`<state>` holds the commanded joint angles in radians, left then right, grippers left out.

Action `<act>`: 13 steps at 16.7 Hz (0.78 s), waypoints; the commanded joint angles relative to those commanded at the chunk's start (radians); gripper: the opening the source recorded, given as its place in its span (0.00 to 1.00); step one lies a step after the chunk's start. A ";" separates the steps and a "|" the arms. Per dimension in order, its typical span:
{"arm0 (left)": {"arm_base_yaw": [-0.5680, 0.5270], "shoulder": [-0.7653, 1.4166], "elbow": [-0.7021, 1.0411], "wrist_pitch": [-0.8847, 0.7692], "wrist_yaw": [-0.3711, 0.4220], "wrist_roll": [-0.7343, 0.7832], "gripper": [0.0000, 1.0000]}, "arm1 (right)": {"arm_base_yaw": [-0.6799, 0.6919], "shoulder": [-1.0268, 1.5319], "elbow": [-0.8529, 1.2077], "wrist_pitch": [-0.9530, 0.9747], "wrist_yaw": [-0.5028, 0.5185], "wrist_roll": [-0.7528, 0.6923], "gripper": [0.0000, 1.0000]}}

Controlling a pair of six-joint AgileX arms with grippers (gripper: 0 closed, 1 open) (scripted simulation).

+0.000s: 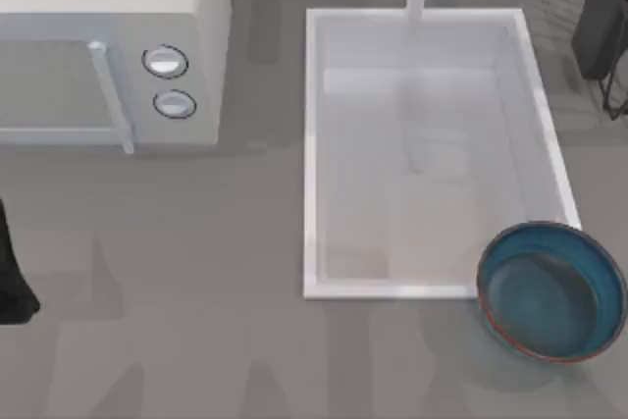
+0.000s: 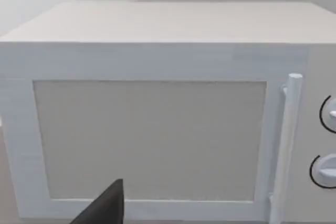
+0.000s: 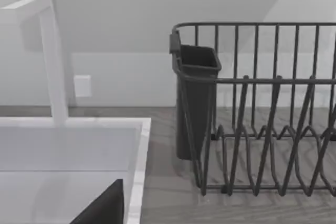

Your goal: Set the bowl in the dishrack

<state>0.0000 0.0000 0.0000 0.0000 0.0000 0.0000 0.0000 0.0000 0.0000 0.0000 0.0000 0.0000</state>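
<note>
One bowl (image 1: 552, 289) — teal inside, reddish rim — rests on the table (image 1: 196, 321) at about 4 o'clock in the top view, touching the sink (image 1: 312, 144) at its near right corner. Dishrack (image 1: 606, 22) stands at 2 o'clock, well apart from it. Left arm (image 1: 12, 272) sits at 9 o'clock, facing the microwave (image 2: 157, 129). Neither gripper's jaw state can be told.
</note>
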 joint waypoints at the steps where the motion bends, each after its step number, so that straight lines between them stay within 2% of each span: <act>1: 0.000 0.000 0.000 0.000 0.000 0.000 1.00 | 0.000 0.000 0.000 0.000 0.000 0.000 1.00; 4: 0.000 0.000 0.000 0.000 0.000 0.000 1.00 | 0.009 0.034 0.033 -0.033 -0.001 0.007 1.00; 7: 0.000 0.000 0.000 0.000 0.000 0.000 1.00 | 0.037 0.162 0.146 -0.148 -0.001 0.031 1.00; 13: 0.000 0.000 0.000 0.000 0.000 0.000 1.00 | 0.114 0.673 0.496 -0.522 0.011 0.109 1.00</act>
<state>0.0000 0.0000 0.0000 0.0000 0.0000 0.0000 0.1138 0.6727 0.4960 -0.5224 0.0106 0.1089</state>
